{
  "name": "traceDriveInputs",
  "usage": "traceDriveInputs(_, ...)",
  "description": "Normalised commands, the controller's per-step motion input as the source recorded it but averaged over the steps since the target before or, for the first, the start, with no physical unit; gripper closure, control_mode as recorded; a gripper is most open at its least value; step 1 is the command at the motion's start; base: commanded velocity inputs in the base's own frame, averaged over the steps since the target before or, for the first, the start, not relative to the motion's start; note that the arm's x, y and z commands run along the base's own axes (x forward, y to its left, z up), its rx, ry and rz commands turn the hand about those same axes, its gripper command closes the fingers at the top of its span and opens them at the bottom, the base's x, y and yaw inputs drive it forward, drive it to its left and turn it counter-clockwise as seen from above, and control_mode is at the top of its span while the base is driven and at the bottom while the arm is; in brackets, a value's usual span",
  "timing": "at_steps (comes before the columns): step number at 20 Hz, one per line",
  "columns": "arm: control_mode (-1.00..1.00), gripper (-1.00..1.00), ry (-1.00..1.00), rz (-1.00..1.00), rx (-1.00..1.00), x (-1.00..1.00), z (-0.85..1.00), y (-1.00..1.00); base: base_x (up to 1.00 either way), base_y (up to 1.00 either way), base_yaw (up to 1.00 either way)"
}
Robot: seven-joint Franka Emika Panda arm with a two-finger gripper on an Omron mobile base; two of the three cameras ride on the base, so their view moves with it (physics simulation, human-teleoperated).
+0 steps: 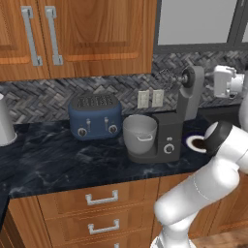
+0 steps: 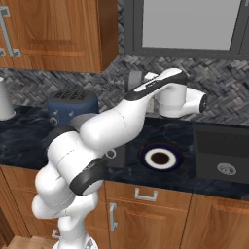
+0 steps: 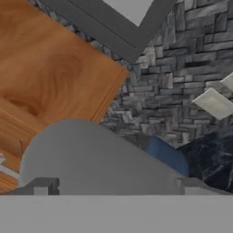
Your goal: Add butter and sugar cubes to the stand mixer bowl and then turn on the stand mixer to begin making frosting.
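The dark grey stand mixer [image 1: 167, 138] stands on the counter with its head [image 1: 191, 92] tilted up and a round knob [image 1: 169, 148] on its base. Its pale grey bowl [image 1: 140, 134] sits on the base, left of the column. My gripper [image 1: 213, 81] hovers level with the raised head, just to its right and pointing at it. In the hand view the fingertips [image 3: 43, 186] stand far apart, open, with nothing between them, and the rounded grey head [image 3: 91, 154] looms close ahead. In the right base view my arm hides the mixer. The butter and sugar cubes are out of view.
A navy toaster [image 1: 95, 116] sits left of the bowl, and a pale kettle [image 1: 5, 123] at the far left. A dark-rimmed plate [image 2: 160, 158] lies right of the mixer, with a sink [image 2: 221, 151] beyond it. Wall outlets [image 1: 150, 98] and upper cabinets [image 1: 72, 34] are behind.
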Motion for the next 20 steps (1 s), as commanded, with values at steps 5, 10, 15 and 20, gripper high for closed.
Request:
traceDriveInputs(5, -1.00, -1.00, 0.00, 0.00, 0.02, 0.00, -0.24, 0.90, 0.00, 0.00, 0.00)
traceDriveInputs(10, -1.00, -1.00, 0.00, 0.00, 0.00, 0.00, -0.17, 1.00, 0.00, 0.00, 0.00)
traceDriveInputs(15, -1.00, -1.00, -0.01, 0.00, -0.07, -0.16, -0.07, 1.00, 0.00, 0.00, 0.00)
traceDriveInputs(20, -1.00, -1.00, 0.00, 0.00, -0.21, -0.14, -0.16, 1.00, 0.00, 0.00, 0.00)
